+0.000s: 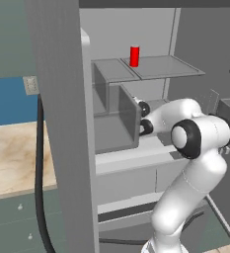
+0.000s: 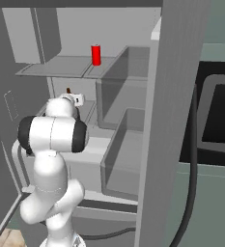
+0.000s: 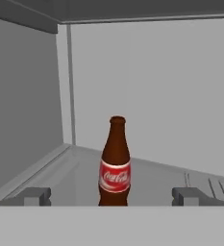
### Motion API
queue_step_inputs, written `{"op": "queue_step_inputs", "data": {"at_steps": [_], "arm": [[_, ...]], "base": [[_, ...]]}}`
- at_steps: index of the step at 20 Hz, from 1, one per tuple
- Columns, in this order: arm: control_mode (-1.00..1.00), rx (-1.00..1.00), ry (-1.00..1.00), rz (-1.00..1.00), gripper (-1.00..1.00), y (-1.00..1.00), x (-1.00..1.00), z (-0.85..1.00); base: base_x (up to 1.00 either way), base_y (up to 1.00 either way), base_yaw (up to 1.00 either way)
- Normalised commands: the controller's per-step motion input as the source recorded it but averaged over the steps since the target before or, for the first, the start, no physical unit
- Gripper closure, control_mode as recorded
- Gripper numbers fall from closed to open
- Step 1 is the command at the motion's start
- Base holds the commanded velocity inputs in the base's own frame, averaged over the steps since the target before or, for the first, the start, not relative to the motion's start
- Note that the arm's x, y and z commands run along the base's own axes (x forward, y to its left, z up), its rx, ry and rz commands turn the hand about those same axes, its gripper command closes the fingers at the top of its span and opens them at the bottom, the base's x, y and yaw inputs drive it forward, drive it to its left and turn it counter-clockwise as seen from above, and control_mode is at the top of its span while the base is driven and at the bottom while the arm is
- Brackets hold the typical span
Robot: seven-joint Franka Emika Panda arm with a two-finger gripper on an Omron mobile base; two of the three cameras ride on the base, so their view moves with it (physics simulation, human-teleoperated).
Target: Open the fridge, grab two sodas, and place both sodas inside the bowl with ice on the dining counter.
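Hand view: gripper (image 3: pixel 111 196) fully open, holding nothing, brown cola bottle (image 3: pixel 115 163) upright between its fingertips, just beyond, on a fridge (image 1: pixel 62 123) shelf. Base views add the red can (image 1: pixel 134 56) upright on the shelf above.

Left base view: blue wall (image 1: pixel 8 101) with a pale outlet plate (image 1: pixel 31 85) on it, grey-green wall (image 1: pixel 8 34) above. Beige marble countertop (image 1: pixel 13 158) below, over grey-green cabinets (image 1: pixel 18 222) with small knobs. Black cable (image 1: pixel 39 168) hangs down past the counter's right edge. Right base view: dark oven (image 2: pixel 220 116) recessed in a grey-green unit (image 2: pixel 210 202), another black cable (image 2: pixel 193 159) running down beside it. Tan floor patch (image 2: pixel 10 237) at bottom left. Lighting flat, even.
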Motion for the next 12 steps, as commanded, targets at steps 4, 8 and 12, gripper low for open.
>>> {"op": "queue_step_inputs", "data": {"at_steps": [4,8,12], "arm": [[-1.00,0.00,0.00,0.00,-1.00,0.00,0.28,-0.12],[-1.00,0.00,0.00,0.00,-1.00,0.00,0.25,-0.09],[-1.00,0.00,0.00,0.00,-1.00,0.00,0.24,-0.09]], "base": [[0.00,0.00,0.00],[0.00,0.00,0.00],[0.00,0.00,0.00]]}}
